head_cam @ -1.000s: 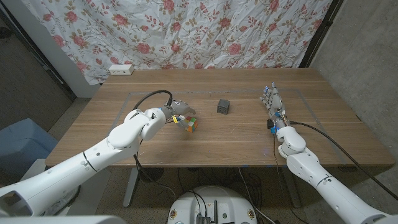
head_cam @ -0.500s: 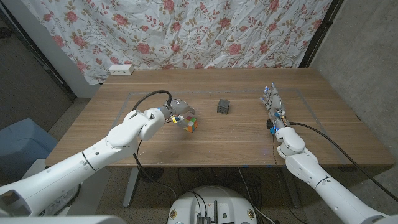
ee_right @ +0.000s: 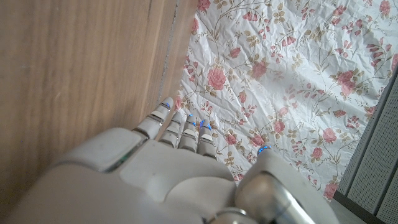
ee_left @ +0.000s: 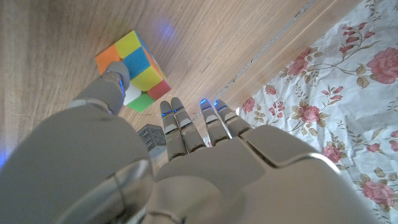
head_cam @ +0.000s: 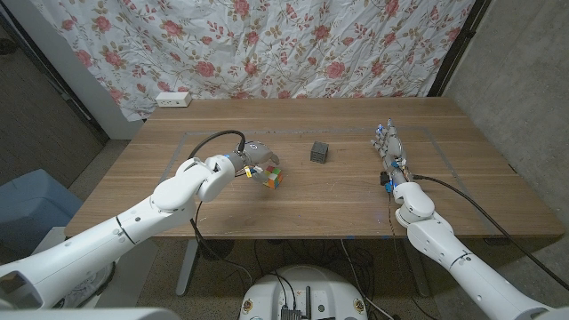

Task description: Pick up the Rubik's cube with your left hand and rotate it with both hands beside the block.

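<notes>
My left hand at cube, thumb touching, fingers apart, no grip yet. Block nearby marks rotating spot. Right hand waits, fingers straight, empty.

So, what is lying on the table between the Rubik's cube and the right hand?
In the head view, the small dark block stands between the Rubik's cube and the right hand; otherwise bare wood.

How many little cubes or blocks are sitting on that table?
2: the Rubik's cube at the left hand, whose thumb touches it, and the dark block near the table's middle.
</notes>
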You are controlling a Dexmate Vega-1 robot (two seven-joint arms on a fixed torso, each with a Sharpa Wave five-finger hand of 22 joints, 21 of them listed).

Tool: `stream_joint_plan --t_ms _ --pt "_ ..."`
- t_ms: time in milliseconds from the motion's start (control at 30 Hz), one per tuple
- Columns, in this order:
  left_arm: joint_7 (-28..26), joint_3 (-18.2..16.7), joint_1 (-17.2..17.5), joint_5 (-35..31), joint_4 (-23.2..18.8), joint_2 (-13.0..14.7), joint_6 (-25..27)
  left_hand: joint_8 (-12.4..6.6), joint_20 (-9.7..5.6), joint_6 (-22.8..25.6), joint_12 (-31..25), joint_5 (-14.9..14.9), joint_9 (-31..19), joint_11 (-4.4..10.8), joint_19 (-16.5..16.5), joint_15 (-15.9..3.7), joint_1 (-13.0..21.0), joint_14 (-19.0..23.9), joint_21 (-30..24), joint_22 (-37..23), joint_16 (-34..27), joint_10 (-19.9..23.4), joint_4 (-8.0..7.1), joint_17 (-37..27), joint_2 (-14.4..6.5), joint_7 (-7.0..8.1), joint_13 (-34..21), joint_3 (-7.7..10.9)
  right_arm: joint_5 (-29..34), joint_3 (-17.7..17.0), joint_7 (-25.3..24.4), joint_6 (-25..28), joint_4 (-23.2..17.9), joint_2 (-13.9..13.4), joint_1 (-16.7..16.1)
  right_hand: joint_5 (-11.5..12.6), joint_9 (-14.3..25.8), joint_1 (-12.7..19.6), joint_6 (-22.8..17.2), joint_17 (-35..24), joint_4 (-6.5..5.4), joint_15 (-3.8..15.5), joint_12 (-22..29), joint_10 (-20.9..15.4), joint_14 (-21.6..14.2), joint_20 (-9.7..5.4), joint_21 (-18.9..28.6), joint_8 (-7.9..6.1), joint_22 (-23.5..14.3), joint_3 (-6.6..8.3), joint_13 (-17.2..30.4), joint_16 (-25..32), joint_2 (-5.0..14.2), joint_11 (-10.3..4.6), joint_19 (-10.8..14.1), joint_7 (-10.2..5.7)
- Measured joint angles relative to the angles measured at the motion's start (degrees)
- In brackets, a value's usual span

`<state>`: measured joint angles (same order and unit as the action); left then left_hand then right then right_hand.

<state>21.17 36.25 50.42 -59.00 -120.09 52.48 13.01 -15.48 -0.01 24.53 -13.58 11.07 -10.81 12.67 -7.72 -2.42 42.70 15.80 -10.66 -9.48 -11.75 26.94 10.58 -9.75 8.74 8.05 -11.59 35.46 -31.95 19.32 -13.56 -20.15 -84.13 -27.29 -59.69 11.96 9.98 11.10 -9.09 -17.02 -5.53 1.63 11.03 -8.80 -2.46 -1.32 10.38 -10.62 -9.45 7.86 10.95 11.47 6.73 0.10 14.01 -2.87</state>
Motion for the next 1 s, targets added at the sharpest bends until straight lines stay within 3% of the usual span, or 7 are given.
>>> stream_joint_plan --t_ms 167,500,700,767,1000 --pt "-0.5 0.0 0.0 -0.2 0.0 0.1 -0.3 -0.66 0.0 1.9 -0.6 0.0 -0.3 0.04 -0.6 0.07 1.0 1.5 0.0 0.0 0.0 1.6 -0.12 0.0 -0.1 -0.59 -0.5 -0.6 0.0 0.0 -0.1 0.0 0.0 0.1 -0.1 0.0 0.0 0.0 0.0 0.0 0.0 0.0 0.0 0.0 0.0 0.0 0.0 0.0 0.0 0.0 0.0 0.0 0.01 -0.03 0.0 0.0" --pt "-1.6 0.1 0.2 -0.5 0.1 0.2 -0.9 -1.98 0.08 4.2 -1.1 0.0 -0.5 -0.04 -1.1 0.07 2.1 2.7 0.0 0.0 0.0 3.6 -0.26 -0.3 -0.5 -0.27 -1.3 -1.88 0.1 0.1 -0.2 -0.2 0.2 0.2 -0.2 0.0 0.0 0.8 -0.2 0.0 0.01 0.0 0.0 -0.2 0.0 0.0 0.0 0.0 0.0 0.01 0.0 0.0 0.75 -0.21 0.0 0.22" --pt "-2.1 0.0 0.3 -0.5 0.1 0.3 -1.3 -1.99 0.29 3.1 -1.5 0.0 -0.8 -0.23 -1.3 0.07 3.0 3.3 0.0 0.0 0.0 4.5 -0.44 -0.3 -1.0 1.58 -1.9 -2.51 0.1 0.2 -0.2 -0.2 0.3 0.3 -0.1 0.0 0.0 0.7 -0.3 0.3 0.0 0.0 0.0 -0.2 0.0 -0.01 0.0 0.0 0.0 0.48 0.0 0.0 0.74 -0.21 0.0 0.32" --pt "-2.2 -0.1 0.4 -0.4 0.2 0.3 -1.4 -1.99 0.31 2.9 -1.5 0.0 -0.8 -0.18 -1.7 0.07 3.0 3.3 0.0 0.0 0.0 4.7 -0.43 -0.3 -1.1 1.8 -2.1 -2.65 0.1 0.2 -0.2 -0.3 0.4 0.4 -0.1 0.0 0.0 0.0 -0.3 0.3 -0.01 0.0 0.0 -0.2 0.0 0.0 0.0 0.0 0.0 0.48 0.0 0.0 0.05 -0.21 0.0 0.31" --pt "-2.7 -0.3 0.4 0.0 0.3 0.3 -1.8 -1.99 0.29 2.1 -1.9 0.0 -0.7 -0.17 -2.6 0.07 3.8 4.4 0.0 0.0 -0.3 6.3 -0.68 -0.3 -1.8 2.19 -2.7 -3.24 0.2 0.2 -0.2 -0.3 0.4 0.4 -0.1 0.0 0.0 -0.2 -0.3 0.3 -0.01 0.0 0.0 -0.2 0.0 -0.01 0.0 0.0 0.0 0.47 0.0 0.0 0.37 -0.21 0.0 0.31"
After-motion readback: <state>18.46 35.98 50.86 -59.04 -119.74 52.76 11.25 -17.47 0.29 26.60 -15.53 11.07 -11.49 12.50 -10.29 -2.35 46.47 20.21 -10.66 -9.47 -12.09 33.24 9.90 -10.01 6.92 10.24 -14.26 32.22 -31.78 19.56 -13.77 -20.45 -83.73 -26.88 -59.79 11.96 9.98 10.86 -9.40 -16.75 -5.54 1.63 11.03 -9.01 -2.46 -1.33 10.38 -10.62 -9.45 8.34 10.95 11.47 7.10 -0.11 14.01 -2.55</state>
